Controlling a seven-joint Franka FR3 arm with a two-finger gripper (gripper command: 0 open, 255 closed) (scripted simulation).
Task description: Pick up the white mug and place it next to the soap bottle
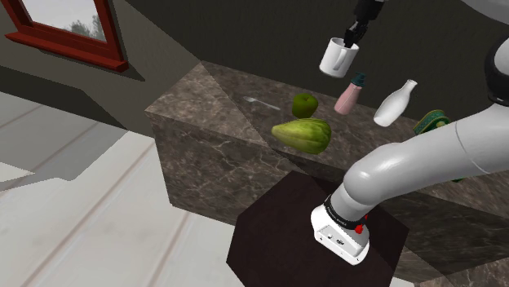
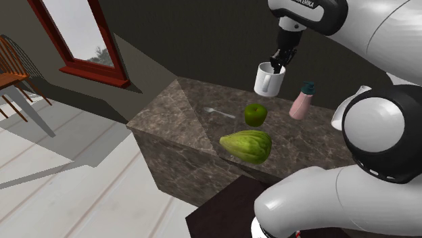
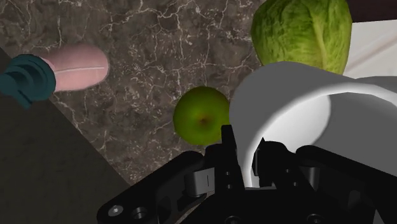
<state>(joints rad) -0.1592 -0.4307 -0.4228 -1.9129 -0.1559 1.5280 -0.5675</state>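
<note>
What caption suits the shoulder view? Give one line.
Gripper holds the white mug above the counter, near the pink soap bottle.

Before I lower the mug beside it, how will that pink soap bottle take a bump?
The soap bottle looks tall and narrow with a teal pump on top, so it probably tips easily. Its rounded body would likely roll once down. The white bottle nearby could get knocked too.

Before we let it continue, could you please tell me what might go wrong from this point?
The claw pinches the white mug by one rim wall, so it may tilt or slip. The slim soap bottle and white bottle stand near each other; lowering the mug there could topple either.
</note>
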